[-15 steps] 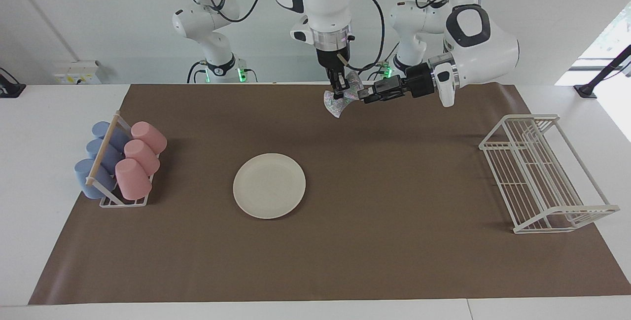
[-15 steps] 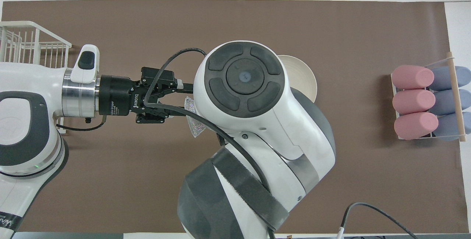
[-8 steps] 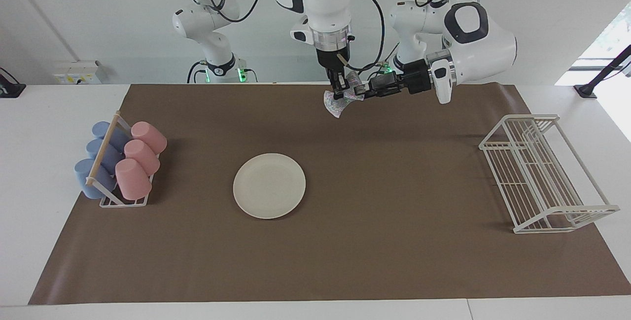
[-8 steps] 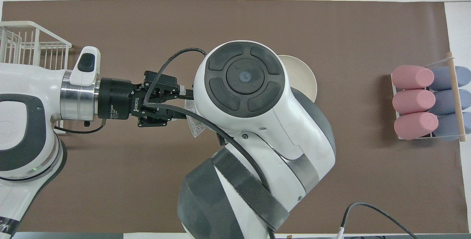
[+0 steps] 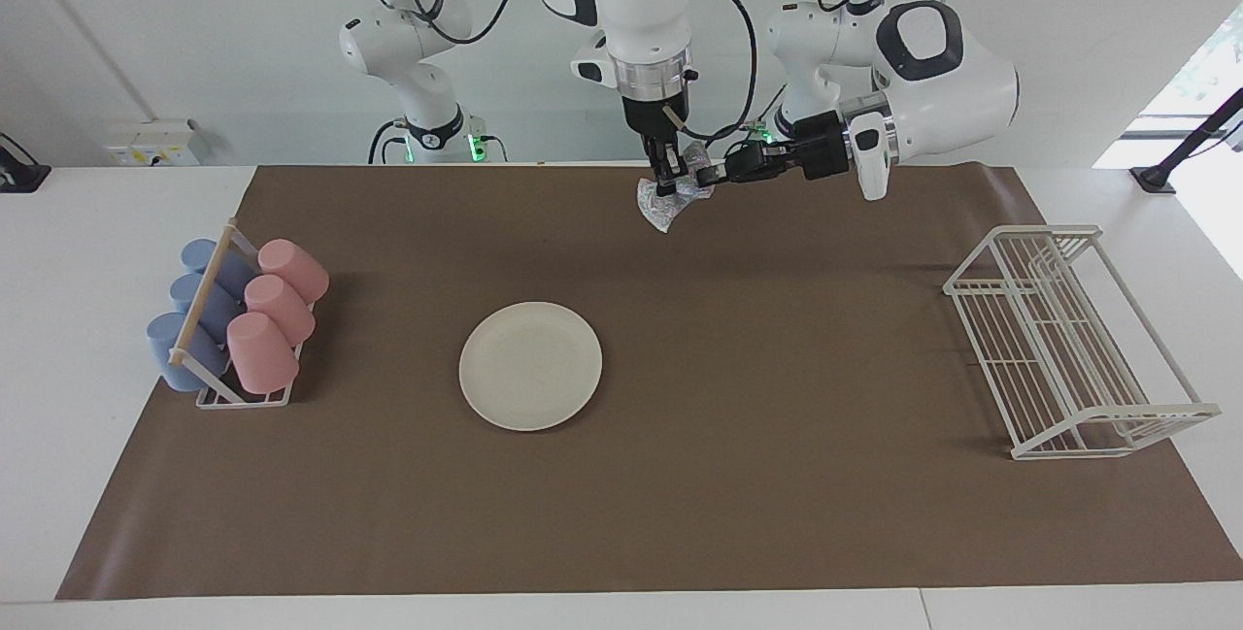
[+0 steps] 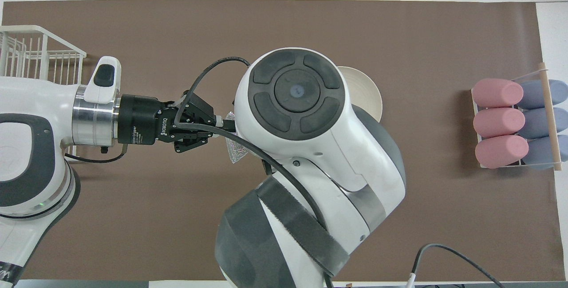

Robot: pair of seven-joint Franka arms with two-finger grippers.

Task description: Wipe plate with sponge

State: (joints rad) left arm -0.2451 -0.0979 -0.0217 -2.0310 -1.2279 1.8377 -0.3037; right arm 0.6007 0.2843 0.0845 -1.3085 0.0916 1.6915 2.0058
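The cream-white plate (image 5: 530, 366) lies flat on the brown mat, mid-table; in the overhead view only its edge (image 6: 370, 95) shows past the right arm. The silvery speckled sponge (image 5: 662, 205) hangs in the air over the mat's edge nearest the robots, and one wing of it shows in the overhead view (image 6: 235, 151). My right gripper (image 5: 668, 185) points straight down and is shut on the sponge's pinched middle; in the overhead view its own arm hides it. My left gripper (image 5: 712, 174) reaches in sideways, also seen from overhead (image 6: 224, 124), its fingers drawn together on the sponge's upper wing.
A rack of pink and blue cups (image 5: 238, 319) stands at the right arm's end of the mat, also in the overhead view (image 6: 514, 124). A white wire dish rack (image 5: 1068, 339) stands at the left arm's end, also in the overhead view (image 6: 35, 53).
My left gripper has moved in toward the sponge and its fingers have gone from wide open to closed on it. The right gripper and the sponge have barely moved.
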